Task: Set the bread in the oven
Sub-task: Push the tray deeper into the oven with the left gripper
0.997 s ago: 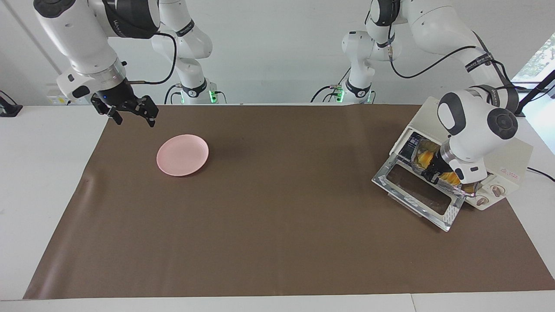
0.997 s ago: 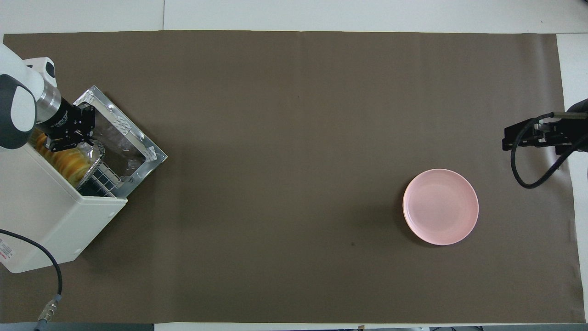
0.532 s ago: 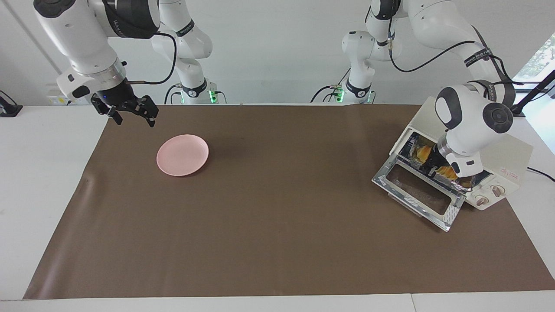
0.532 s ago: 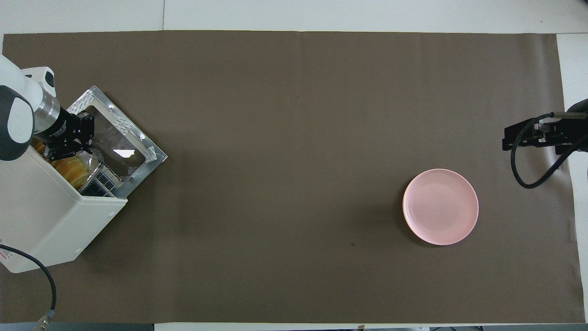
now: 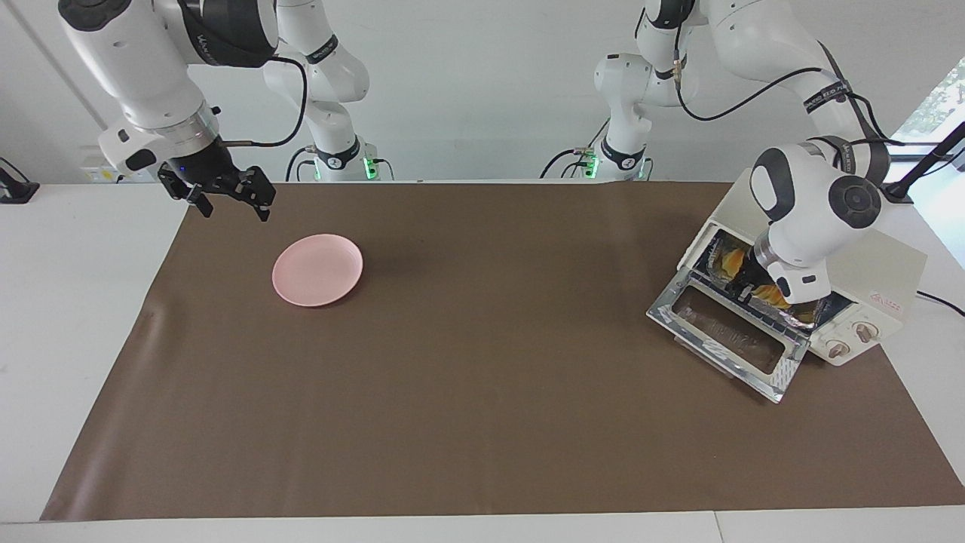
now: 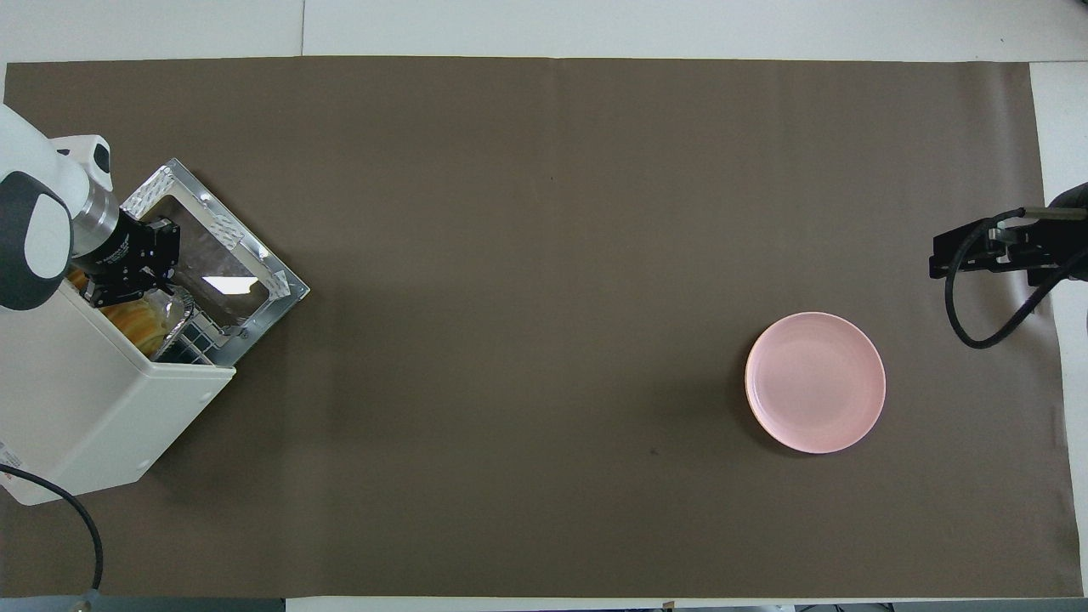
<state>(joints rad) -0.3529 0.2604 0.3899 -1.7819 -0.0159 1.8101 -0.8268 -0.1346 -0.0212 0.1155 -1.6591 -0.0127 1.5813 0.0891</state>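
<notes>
The cream-white oven [image 5: 882,264] stands at the left arm's end of the table with its glass door [image 5: 727,335] dropped open. The yellow-orange bread [image 5: 727,262] lies in a crinkled foil tray [image 5: 791,317] that sits on the rack, mostly inside the oven's mouth. My left gripper [image 5: 746,290] is in the mouth, over the door's hinge, shut on the tray's rim. The overhead view shows the oven [image 6: 85,399], the bread [image 6: 140,319], the tray [image 6: 177,308] and the left gripper [image 6: 153,285]. My right gripper [image 5: 226,207] waits open and empty in the air beside the pink plate.
A round pink plate [image 5: 317,269] lies empty on the brown mat [image 5: 482,377] toward the right arm's end; it also shows in the overhead view [image 6: 815,382]. A black cable [image 5: 942,300] runs from the oven across the white tabletop.
My left gripper has moved in toward the oven, and the foil tray with the bread has slid deeper inside. The right arm has not moved.
</notes>
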